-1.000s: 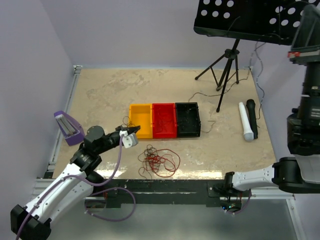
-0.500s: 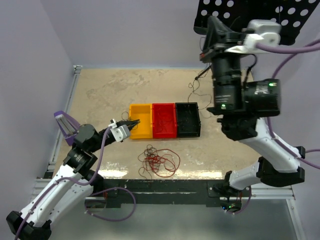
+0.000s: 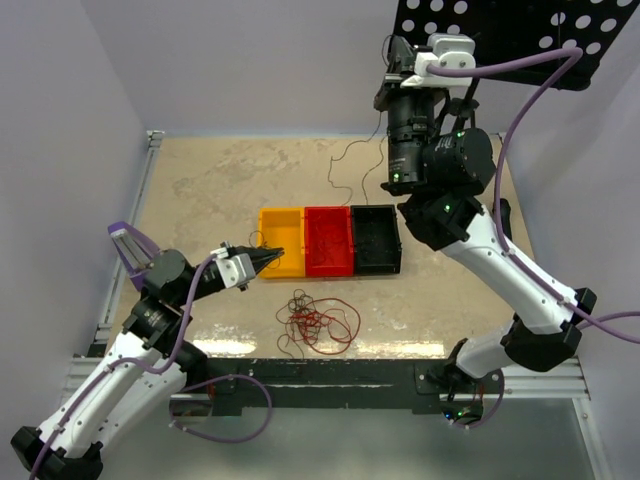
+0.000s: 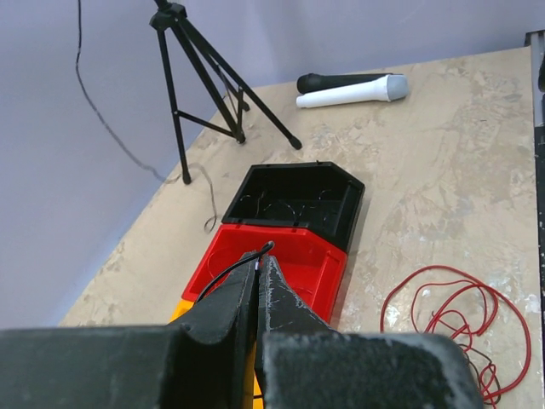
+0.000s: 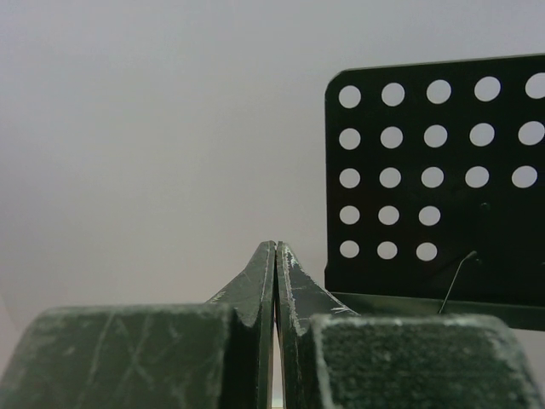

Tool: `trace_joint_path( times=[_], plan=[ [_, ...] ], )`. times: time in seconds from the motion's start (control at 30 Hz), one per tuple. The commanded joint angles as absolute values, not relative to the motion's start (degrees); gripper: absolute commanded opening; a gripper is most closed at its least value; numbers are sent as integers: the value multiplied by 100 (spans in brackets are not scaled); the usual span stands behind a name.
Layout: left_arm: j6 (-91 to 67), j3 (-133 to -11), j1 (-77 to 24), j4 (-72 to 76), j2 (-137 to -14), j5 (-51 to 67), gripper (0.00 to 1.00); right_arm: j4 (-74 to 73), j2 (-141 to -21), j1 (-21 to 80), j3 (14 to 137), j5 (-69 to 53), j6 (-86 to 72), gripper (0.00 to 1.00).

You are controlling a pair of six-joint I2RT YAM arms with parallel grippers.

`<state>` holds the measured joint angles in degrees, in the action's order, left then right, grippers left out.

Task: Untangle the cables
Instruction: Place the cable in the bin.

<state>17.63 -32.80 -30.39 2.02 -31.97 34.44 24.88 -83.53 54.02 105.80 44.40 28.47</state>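
The cables lie as a snarl [image 3: 315, 322] of thin red and dark wires on the table in front of the bins; its red loops show in the left wrist view [image 4: 451, 315]. My left gripper [image 3: 272, 257] is over the yellow bin [image 3: 282, 232], shut [image 4: 260, 256] on the end of a black wire [image 4: 223, 277]. My right gripper [image 3: 388, 45] is raised high near the music stand and its jaws are closed [image 5: 276, 247]. A thin dark wire [image 3: 345, 155] hangs from behind that arm down to the table and also shows in the left wrist view [image 4: 102, 119].
Yellow, red [image 3: 328, 240] and black [image 3: 375, 238] bins stand in a row mid-table. The music stand desk [image 3: 520, 30] and its tripod [image 4: 204, 77] are at the back right. Two microphones [image 4: 349, 85] lie beyond the bins. A purple object [image 3: 125, 245] sits at the left edge.
My right arm has swung from the far right to the left, high behind the bins, and the thin dark wire has followed it. My left gripper has risen a little over the yellow bin.
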Motion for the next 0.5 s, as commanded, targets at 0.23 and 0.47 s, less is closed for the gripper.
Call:
trace_joint_path(
  times=[0.23,0.47],
  plan=[
    [1643,-3243,-3006,352,-3059,3735,0,2593,-8235,4746,10371,3946,2153,0],
    [1679,-3182,-2988,386,-3032,3805,0,2522,-8122,4650,10126,3973,2004,0]
  ],
)
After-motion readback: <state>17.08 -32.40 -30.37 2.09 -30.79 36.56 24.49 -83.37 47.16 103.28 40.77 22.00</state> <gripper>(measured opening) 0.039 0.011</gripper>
